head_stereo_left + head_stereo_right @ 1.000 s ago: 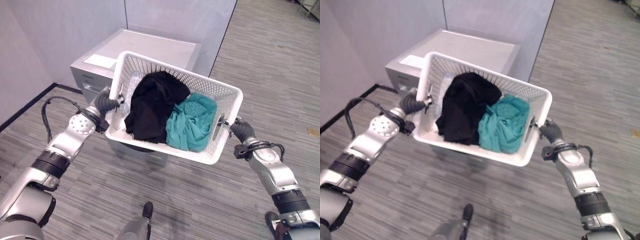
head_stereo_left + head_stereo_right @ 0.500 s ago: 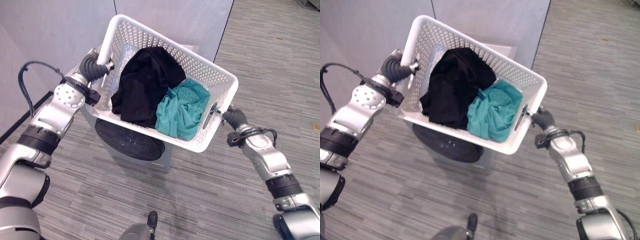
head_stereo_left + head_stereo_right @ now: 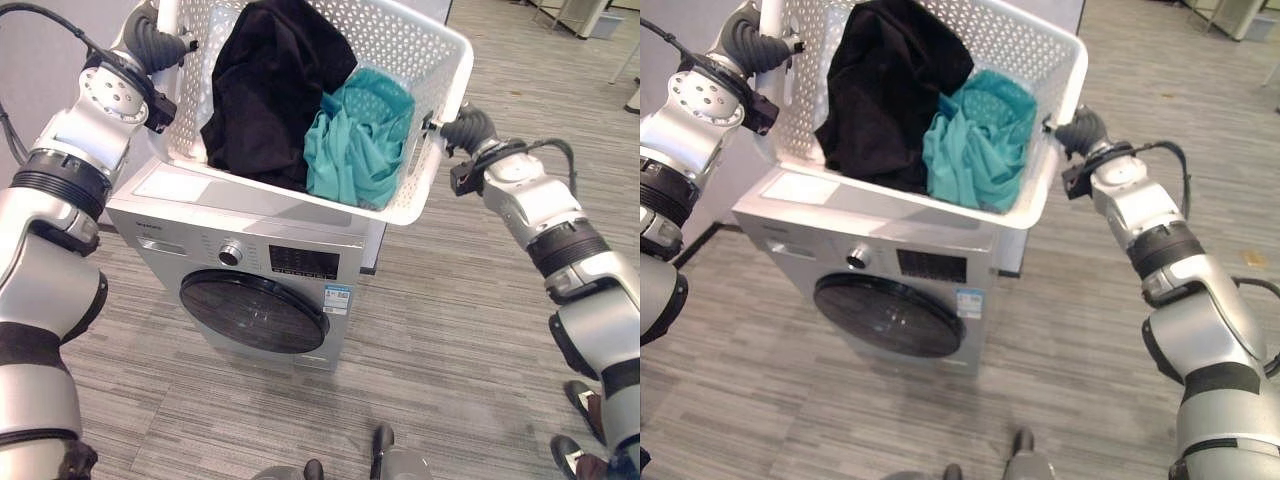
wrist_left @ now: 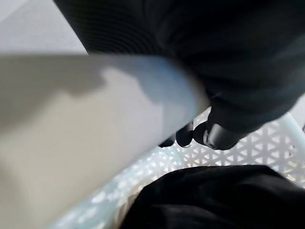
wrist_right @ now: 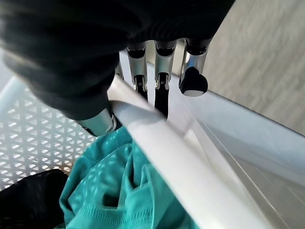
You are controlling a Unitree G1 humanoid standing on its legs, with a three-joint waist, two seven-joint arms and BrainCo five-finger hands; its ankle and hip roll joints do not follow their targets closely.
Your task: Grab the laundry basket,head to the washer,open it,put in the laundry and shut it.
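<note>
Basket held tilted above washer, left hand and right hand clasping opposite rims, right wrist view showing fingers curled over rim beside teal cloth, black cloth alongside.

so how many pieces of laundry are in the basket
2 that show: a black garment on the robot's left side of the white basket, and a teal garment beside it toward the right end. More could be hidden underneath them.

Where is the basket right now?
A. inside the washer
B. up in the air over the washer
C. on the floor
B: both hands, left hand and right hand, hold the white basket above the washer, whose door is closed.
</note>
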